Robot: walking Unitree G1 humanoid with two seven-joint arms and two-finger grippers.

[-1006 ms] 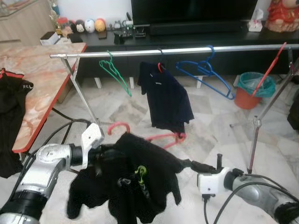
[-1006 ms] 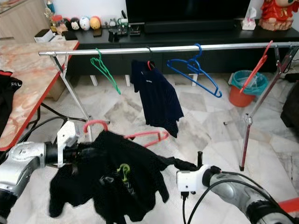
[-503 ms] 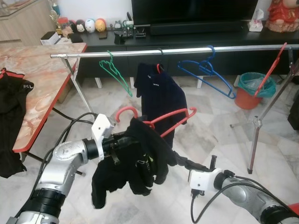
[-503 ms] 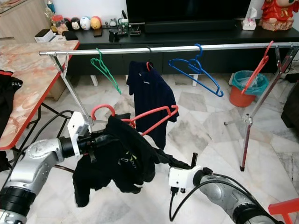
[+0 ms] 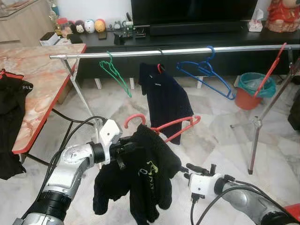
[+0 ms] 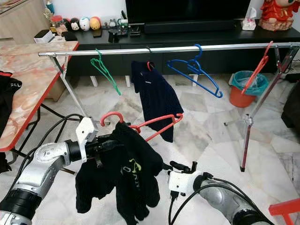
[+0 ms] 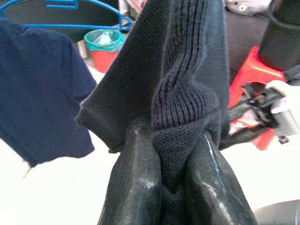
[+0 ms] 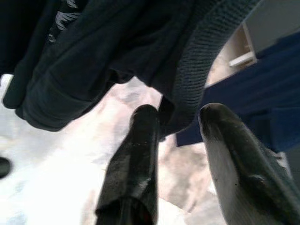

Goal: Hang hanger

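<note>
Ribbed black knit, a sweater point(image 5: 147, 176), hangs bunched from the left gripper, a thin red hanger point(image 5: 174, 126) partly in it, low at about 6 o'clock in front of the shiny metal rail point(image 5: 187, 50). The left gripper point(image 7: 174, 154) pinches a fold of that knit tight between its glossy fingers. Half a second ago the right gripper point(image 8: 180, 124) held the sleeve stretched; now its fingers stand parted around a loose edge, and the sweater droops longer. At 2 o'clock, a red bucket point(image 5: 253, 91) holds a green liner.
</note>
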